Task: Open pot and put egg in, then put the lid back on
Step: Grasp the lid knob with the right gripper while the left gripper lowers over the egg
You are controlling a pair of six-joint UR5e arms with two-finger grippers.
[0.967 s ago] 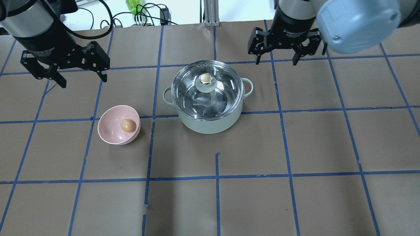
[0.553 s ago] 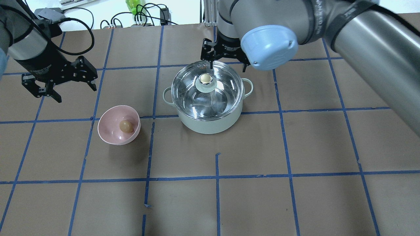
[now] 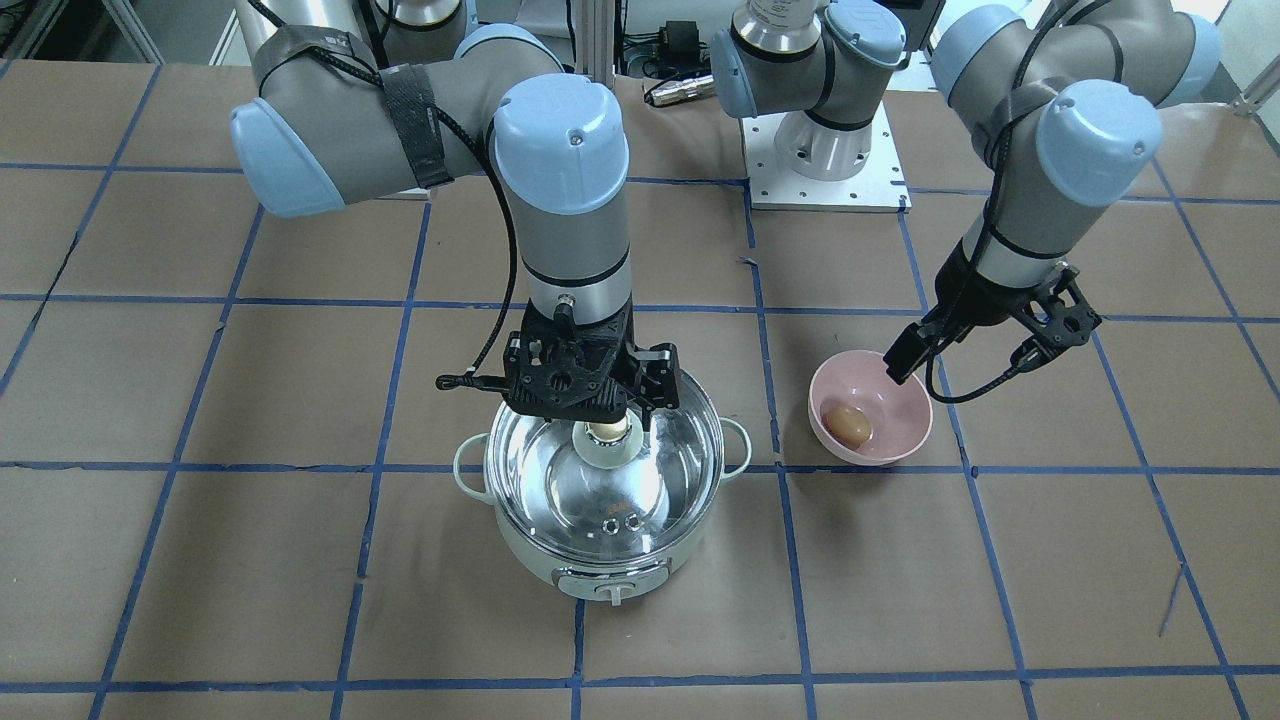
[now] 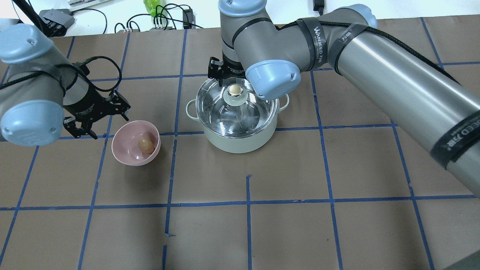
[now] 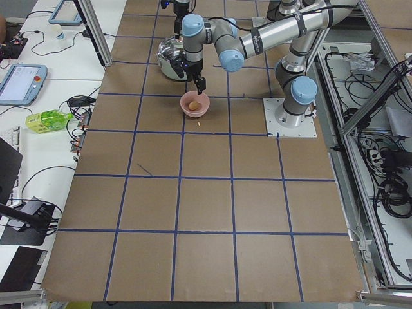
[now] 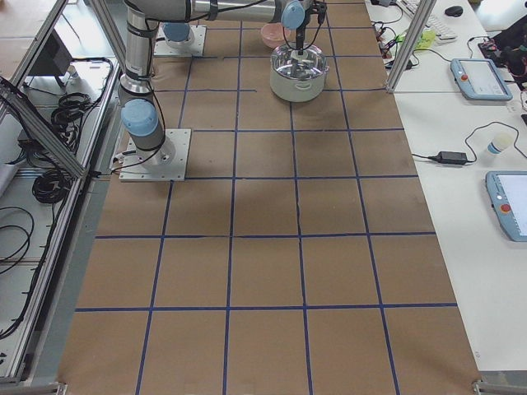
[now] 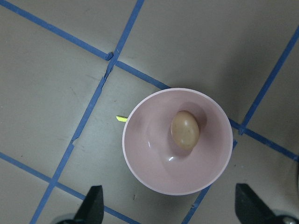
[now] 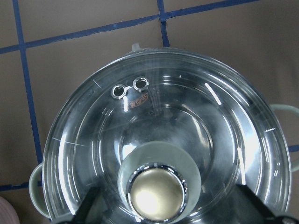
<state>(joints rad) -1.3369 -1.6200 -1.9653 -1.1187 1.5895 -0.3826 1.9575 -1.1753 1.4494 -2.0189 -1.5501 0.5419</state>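
The mint-green pot (image 4: pixel 240 141) stands mid-table with the glass lid (image 4: pixel 258 112) on it. My right gripper (image 3: pixel 598 415) is open and hangs just over the lid; in the right wrist view its fingertips (image 8: pixel 88 207) flank the cream-gold knob (image 8: pixel 156 193) without touching it. The brown egg (image 4: pixel 145 144) lies in a pink bowl (image 4: pixel 125 157) to the pot's left. My left gripper (image 4: pixel 99 118) is open and empty above the bowl's left edge. The left wrist view shows the egg (image 7: pixel 185 129) in the bowl (image 7: pixel 140 154) ahead of the fingertips (image 7: pixel 93 207).
The table is brown paper with a blue tape grid. Cables and a green bottle (image 4: pixel 152 7) lie beyond its far edge. The arms' base plate (image 3: pixel 825 190) sits behind the bowl and the pot. The pot's control knob (image 3: pixel 612 592) faces away from the robot.
My right arm has swung left from the far right and come down over the lid knob. My left gripper has moved right and down toward the pink bowl.
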